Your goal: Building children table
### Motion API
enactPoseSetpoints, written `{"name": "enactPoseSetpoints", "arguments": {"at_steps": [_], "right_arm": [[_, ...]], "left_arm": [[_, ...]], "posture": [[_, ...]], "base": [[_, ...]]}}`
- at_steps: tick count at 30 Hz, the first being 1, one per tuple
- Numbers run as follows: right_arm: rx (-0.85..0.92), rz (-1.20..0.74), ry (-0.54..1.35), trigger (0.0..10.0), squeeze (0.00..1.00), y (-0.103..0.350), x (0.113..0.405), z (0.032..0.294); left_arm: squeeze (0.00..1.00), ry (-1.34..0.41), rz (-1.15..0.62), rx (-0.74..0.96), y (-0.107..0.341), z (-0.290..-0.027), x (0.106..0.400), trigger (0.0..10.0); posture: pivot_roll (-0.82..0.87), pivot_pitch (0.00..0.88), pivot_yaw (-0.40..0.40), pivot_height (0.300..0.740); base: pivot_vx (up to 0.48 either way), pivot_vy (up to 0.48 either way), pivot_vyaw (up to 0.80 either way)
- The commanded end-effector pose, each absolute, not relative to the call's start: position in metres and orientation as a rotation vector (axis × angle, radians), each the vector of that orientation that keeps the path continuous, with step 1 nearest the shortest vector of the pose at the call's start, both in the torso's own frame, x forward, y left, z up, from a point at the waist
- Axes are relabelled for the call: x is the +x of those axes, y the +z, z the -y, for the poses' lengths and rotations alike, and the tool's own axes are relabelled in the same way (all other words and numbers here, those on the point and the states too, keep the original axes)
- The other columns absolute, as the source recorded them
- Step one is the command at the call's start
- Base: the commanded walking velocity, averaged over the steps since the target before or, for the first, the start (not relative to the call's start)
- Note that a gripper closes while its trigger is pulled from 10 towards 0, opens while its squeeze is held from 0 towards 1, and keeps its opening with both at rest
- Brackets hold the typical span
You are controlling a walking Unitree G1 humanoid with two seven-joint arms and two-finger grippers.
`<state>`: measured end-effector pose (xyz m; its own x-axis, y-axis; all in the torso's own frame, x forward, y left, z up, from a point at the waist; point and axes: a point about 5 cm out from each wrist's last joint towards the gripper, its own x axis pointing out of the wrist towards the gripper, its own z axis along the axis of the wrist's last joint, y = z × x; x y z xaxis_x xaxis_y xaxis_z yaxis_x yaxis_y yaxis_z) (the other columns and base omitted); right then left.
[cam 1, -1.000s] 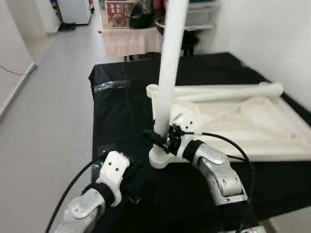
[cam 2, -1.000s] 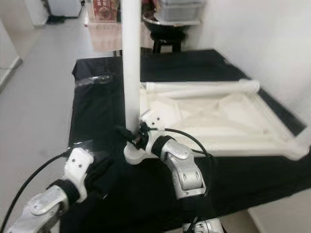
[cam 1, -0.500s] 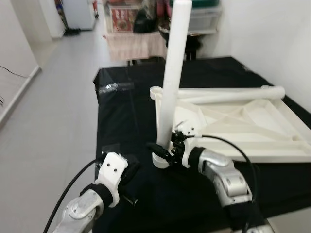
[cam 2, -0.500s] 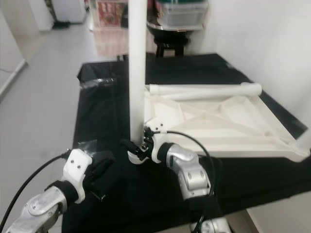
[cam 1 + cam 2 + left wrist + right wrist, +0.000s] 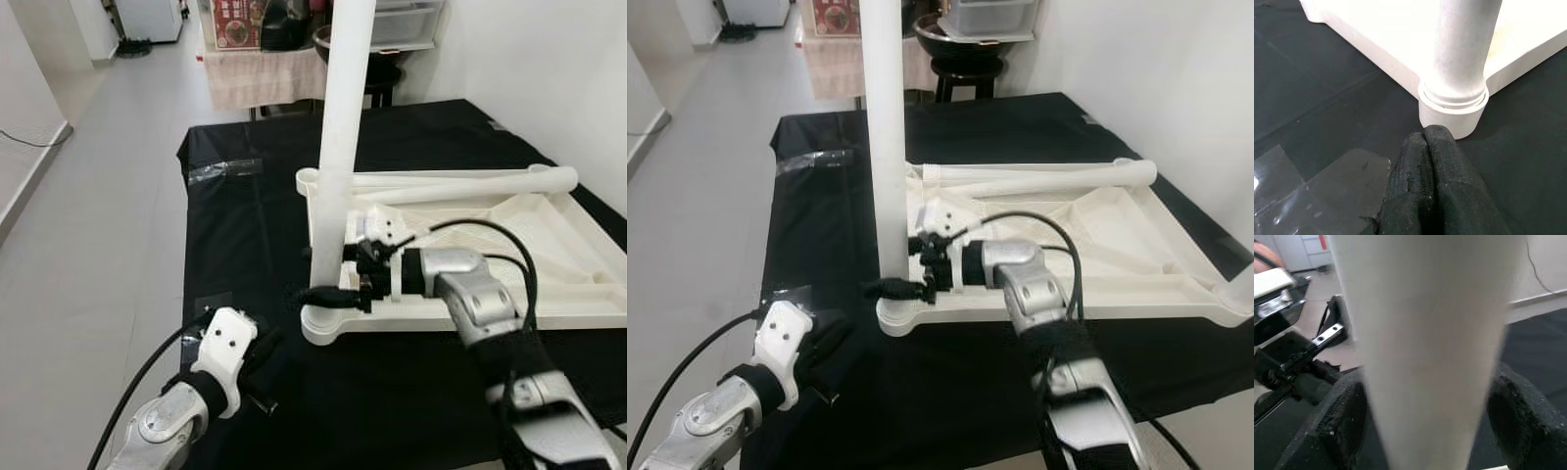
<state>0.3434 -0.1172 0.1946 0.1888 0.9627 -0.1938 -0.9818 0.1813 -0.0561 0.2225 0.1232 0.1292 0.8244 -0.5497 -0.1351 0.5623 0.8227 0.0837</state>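
Two black fingers of the right gripper (image 5: pixel 328 284) stand open around the upright white table leg (image 5: pixel 336 147) at the upturned tabletop's (image 5: pixel 549 264) near corner socket; the left gripper (image 5: pixel 1425 171), fingers pressed together empty, rests on the black cloth (image 5: pixel 245 225) nearby.

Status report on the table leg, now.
Right hand open around upright leg at tabletop corner socket. Left hand shut, idle beside it. Second leg lying loose across tabletop.
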Motion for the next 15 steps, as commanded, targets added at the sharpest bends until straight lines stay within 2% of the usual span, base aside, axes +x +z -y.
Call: {"name": "enactPoseSetpoints", "arguments": {"at_steps": [1,11,15], "right_arm": [[-0.153,-0.139,1.386,0.0,0.0,0.19,0.345,0.118],[-0.145,-0.127,1.402,0.0,0.0,0.188,0.341,0.131],[-0.151,-0.118,1.334,0.0,0.0,0.183,0.336,0.139]], "left_arm": [[0.0,-0.596,-0.118,0.113,0.127,-0.122,0.22,10.0],[0.0,-0.596,-0.115,0.108,0.128,-0.121,0.22,10.0],[0.0,-0.598,-0.113,0.104,0.129,-0.12,0.22,10.0]], "posture": [[0.02,0.058,-0.024,0.74],[0.01,0.071,-0.023,0.74],[-0.01,0.089,-0.024,0.74]], "base": [[0.0,0.0,0.0],[0.0,0.0,0.0],[0.0,0.0,0.0]]}}
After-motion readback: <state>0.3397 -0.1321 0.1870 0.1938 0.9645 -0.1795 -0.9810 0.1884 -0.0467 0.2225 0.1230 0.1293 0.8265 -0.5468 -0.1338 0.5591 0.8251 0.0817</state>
